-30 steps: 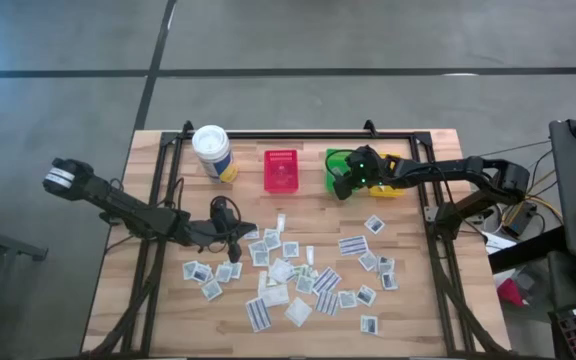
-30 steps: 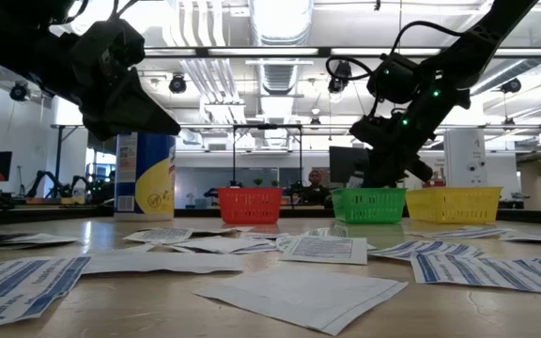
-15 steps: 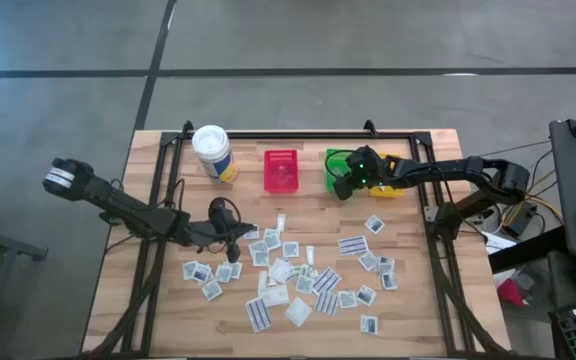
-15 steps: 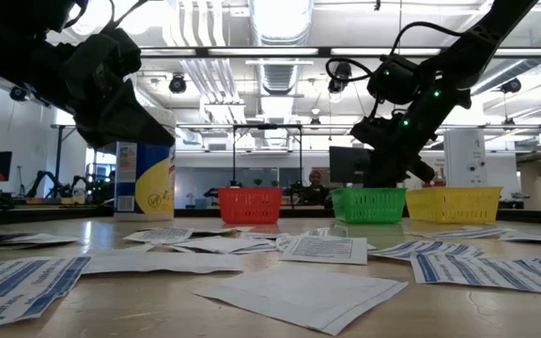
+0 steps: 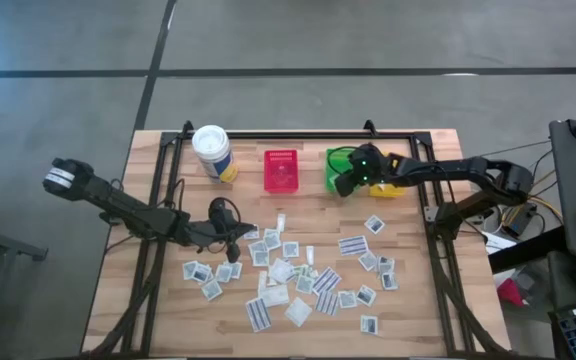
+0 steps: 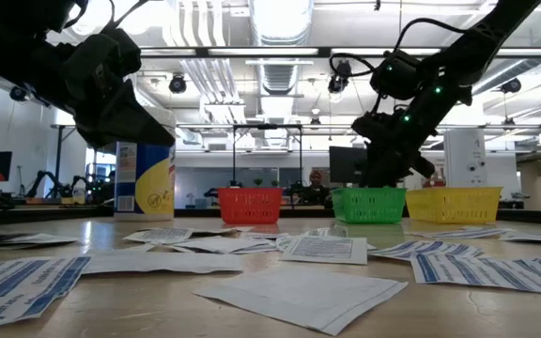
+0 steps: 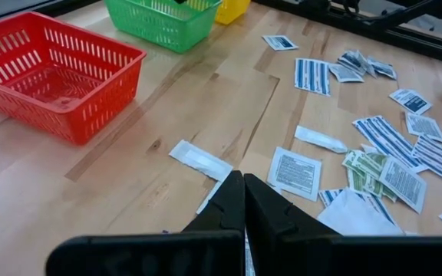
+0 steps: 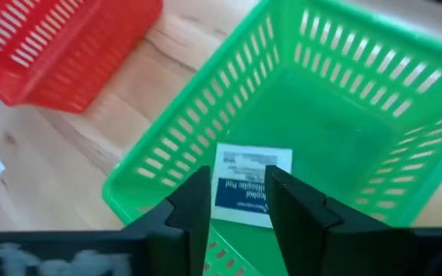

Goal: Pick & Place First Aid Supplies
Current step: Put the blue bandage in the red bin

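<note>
Nearest, the packets [image 5: 298, 275] lie scattered over the table [image 5: 418, 330], some overlapping, most flat on the wood. They look thin, light and limp, likely to slide or flutter. A pinch across one free edge, or on a corner that lifts clear of its neighbours, seems the best hold; those lying alone at the right of the heap should come up most cleanly.

Over the left edge of the heap hangs the left gripper [image 7: 244, 201], its fingers pressed together with nothing visible between them, tips well above the packets.

Farther back stand the canister [image 5: 212, 152] at left, then the red bin [image 5: 281, 170], the green bin [image 5: 340, 168] and a yellow bin [image 6: 454, 204].

The right gripper [image 8: 239, 201] hovers over the green bin's near wall. Its fingers stand apart, a gap plainly showing between them. One blue-printed packet [image 8: 245, 184] shows in that gap, inside the bin; I cannot tell whether the fingers touch it.
</note>
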`<state>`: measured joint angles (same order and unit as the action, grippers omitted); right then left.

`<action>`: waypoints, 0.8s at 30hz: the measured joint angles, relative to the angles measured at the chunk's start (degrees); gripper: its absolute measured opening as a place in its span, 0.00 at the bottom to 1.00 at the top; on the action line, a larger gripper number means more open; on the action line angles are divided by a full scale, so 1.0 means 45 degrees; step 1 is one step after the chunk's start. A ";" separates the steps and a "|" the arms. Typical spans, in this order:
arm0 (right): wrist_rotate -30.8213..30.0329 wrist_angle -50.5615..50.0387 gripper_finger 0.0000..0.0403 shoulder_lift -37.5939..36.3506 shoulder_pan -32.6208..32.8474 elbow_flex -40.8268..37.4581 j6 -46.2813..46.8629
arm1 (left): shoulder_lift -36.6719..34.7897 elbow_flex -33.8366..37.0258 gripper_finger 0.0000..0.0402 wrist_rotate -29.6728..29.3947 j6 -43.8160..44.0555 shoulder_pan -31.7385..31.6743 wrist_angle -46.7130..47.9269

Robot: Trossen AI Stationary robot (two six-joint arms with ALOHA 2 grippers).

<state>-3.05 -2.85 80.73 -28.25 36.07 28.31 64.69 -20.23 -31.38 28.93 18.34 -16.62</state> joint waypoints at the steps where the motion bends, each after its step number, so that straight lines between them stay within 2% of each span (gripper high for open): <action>1: 0.0004 0.0005 0.32 -0.0138 0.0005 0.0000 -0.0040 | 0.0000 0.0000 0.00 0.0017 0.0000 0.0001 -0.0001; 6: 0.0014 -0.0152 0.33 -0.1010 0.0014 0.0005 -0.0296 | 0.0000 0.0000 0.00 0.0078 0.0000 -0.0003 -0.0016; 14: 0.0103 -0.1427 0.29 -0.2308 0.0267 0.0005 0.0101 | 0.0000 0.0000 0.00 0.0077 0.0016 -0.0002 -0.0084; 24: 0.0107 -0.1652 0.23 -0.2502 0.2759 0.0005 0.0623 | 0.0000 0.0000 0.00 0.0394 0.0623 0.0002 -0.0110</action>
<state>-2.57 -10.28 69.47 -15.83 36.10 31.12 64.69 -20.23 -29.61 31.73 18.35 -17.11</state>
